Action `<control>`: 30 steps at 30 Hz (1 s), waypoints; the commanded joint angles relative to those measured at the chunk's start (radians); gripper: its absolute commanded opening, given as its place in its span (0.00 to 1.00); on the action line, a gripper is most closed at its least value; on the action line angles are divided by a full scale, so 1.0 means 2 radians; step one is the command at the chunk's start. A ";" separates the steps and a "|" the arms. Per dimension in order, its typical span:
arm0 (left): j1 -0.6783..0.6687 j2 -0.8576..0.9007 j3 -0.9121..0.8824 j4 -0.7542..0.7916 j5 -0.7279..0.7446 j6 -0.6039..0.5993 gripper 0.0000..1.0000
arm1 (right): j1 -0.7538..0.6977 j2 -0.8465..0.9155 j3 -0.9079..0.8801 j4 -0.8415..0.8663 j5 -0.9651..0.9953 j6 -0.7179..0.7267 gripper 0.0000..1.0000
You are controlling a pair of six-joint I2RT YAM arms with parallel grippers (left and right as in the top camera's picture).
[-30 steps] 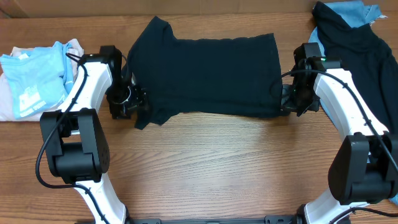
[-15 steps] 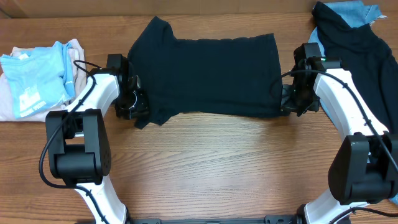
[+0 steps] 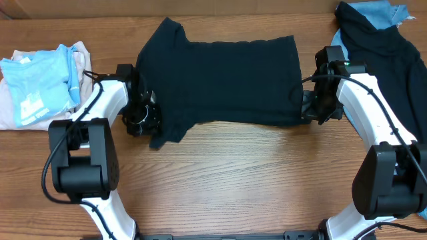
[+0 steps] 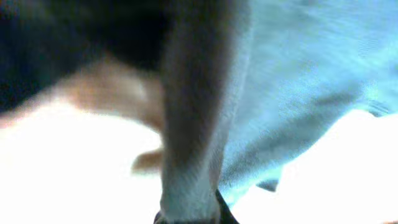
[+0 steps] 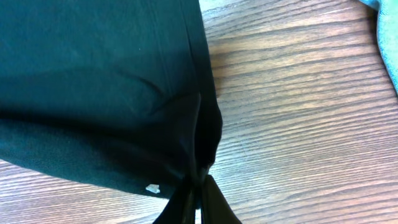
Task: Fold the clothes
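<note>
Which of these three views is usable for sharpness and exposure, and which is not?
Overhead: sharp and evenly lit, though the black T-shirt reads as a nearly flat dark mass. Left wrist: heavily blurred, with a blown-out white area across the bottom, so nothing can be identified with confidence. Right wrist: sharp, with the shirt's seam lines and the wood grain of the table clear.

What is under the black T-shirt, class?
Wooden table shows around the T-shirt, so it lies on that. Anything else beneath is hidden by the cloth.

Light blue tee [image 3: 39, 85] left; dark garment [image 3: 393, 57] right.
</note>
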 commanded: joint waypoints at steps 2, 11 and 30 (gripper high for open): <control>0.006 -0.088 0.012 -0.043 0.011 0.026 0.04 | -0.003 0.000 -0.001 -0.007 0.002 0.004 0.04; 0.020 -0.198 0.012 -0.126 -0.042 0.025 0.04 | -0.003 -0.007 -0.001 -0.038 0.001 0.018 0.04; 0.021 -0.233 -0.033 -0.097 -0.044 -0.022 0.04 | -0.003 -0.062 -0.007 -0.061 -0.011 0.028 0.04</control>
